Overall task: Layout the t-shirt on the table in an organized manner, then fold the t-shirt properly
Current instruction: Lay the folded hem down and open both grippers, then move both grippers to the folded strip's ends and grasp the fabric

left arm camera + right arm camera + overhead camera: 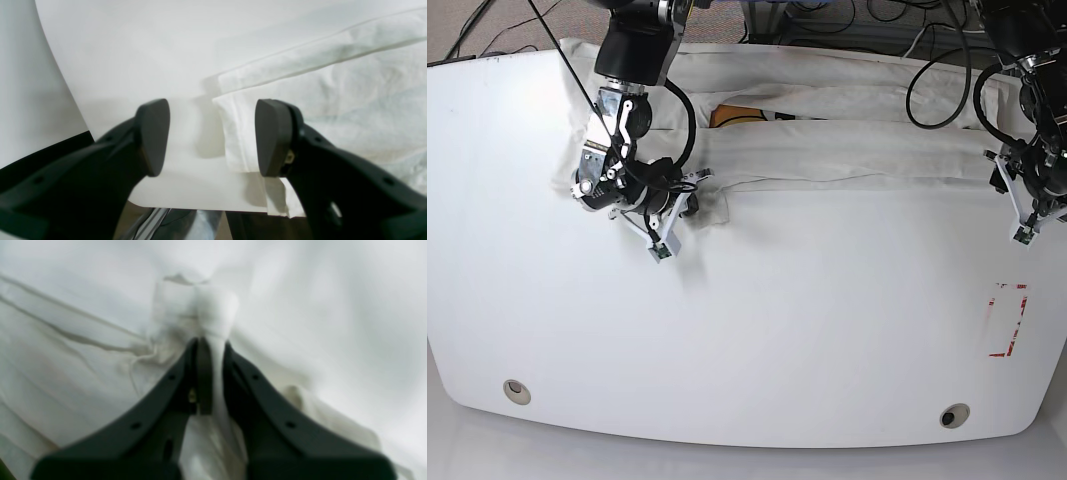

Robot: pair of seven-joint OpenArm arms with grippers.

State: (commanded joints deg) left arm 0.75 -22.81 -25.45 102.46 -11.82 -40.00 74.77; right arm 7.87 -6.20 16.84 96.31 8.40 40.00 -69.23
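Not very far along, I'd say. The t-shirt (827, 150) is bunched into a long band along the far edge of the table (747, 340), running almost from the far left corner to the far right one, in the base view. It's layered over itself, with only a sliver of orange print peeking out near the middle of that band. So the spreading-out part isn't finished and none of the proper folding has started, as far as I can tell.

The right gripper (210, 350) is clamped down on a pinch of fabric, cloth squeezed between the fingers and puckering around them. That's at the left end of the band in the base view. The left gripper (213, 136) is spread wide with nothing in it, hovering right at a hemmed corner of the shirt that sits beside the table's edge; a bit of cloth even hangs over that edge.

Room-wise, tons of space: the whole near half of the table is bare apart from two round grey holes (516, 390) by the near edge and a red tape mark (1009, 320) toward the right edge. Pulling the shirt toward the near edge looks like the obvious direction. The far edge is the tight side.
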